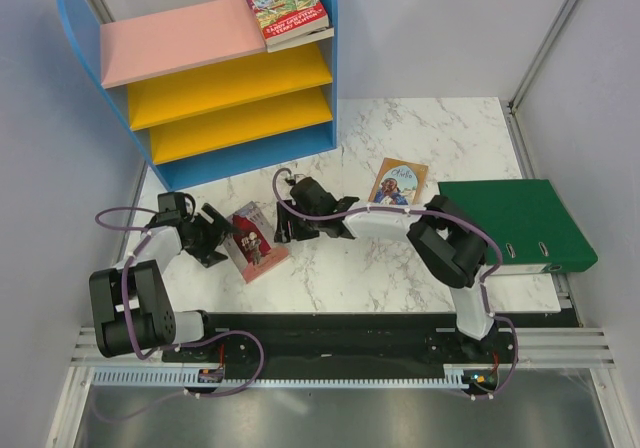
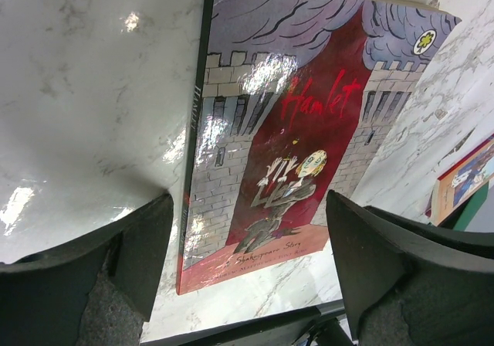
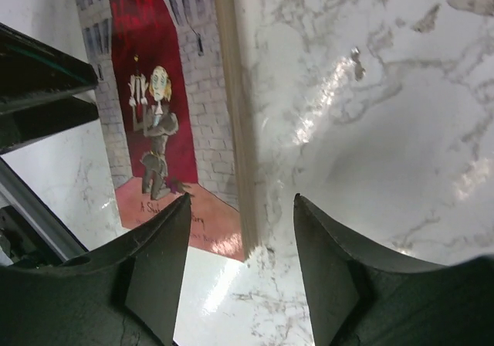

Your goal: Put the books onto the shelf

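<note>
The left hand (image 2: pixel 248 207) is open wide and holds nothing. It hangs low over the left long edge of the Hamlet book (image 2: pixel 293 130), with 1 finger on each side of it. The right hand (image 3: pixel 241 201) is open too and holds nothing. It hangs over the other long edge of that book, near a corner. The book lies flat on the tabletop (image 1: pixel 430 128), face up, between the 2 hands. Further right, a tan book (image 1: pixel 398 182) lies flat, and just beside it is a big green binder (image 1: pixel 515 223). At the back left stands the shelf (image 1: pixel 225 86). A red Treehouse book (image 1: pixel 285 6) lies at the right end of its pink top board (image 1: pixel 175 40).
</note>
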Controlling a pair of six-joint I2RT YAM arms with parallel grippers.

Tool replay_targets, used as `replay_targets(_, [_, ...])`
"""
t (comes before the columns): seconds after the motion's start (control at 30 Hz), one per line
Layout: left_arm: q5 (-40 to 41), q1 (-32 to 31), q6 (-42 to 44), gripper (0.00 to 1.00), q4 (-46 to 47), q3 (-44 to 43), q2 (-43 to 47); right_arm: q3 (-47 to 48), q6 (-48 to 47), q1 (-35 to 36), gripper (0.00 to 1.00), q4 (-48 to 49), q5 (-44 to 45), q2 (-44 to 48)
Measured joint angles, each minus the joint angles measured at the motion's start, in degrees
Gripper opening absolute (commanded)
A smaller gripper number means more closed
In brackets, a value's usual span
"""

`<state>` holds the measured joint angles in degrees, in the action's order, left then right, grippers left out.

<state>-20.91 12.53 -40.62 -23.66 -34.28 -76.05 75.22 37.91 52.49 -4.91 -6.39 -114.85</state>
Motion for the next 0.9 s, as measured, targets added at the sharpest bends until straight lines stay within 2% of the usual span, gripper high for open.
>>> replay_targets(0.17, [-0.1,0.0,0.0,0.87,0.0,0.0,-0.1,3.1,-0.1,0.0,0.62,2.5,-2.0,-3.6])
replay_targets(0.23, [-0.2,0.0,0.0,0.87,0.0,-0.1,-0.3,4.0,0.0,0.0,0.58,3.4,-3.3,-5.3])
replay_targets(0.33, [-0.5,0.2,0.0,0.87,0.2,-0.1,-0.4,5.2,0.8,0.0,0.44,5.1,-4.8,-7.2])
replay_targets(0.47, [-1.5,0.3,0.0,0.87,1.1,0.0,-0.9,5.3,2.0,0.0,0.15,6.8,-7.0,-8.3])
replay_targets(0.5, [-1.7,0.3,0.0,0.87,1.3,0.0,-1.0,5.3,2.4,0.0,0.13,7.3,-7.3,-8.4])
replay_targets(0.9, [-2.3,0.6,0.0,0.86,2.0,-0.1,-1.2,-1.9,8.2,-1.3,0.01,19.5,-12.1,-7.2])
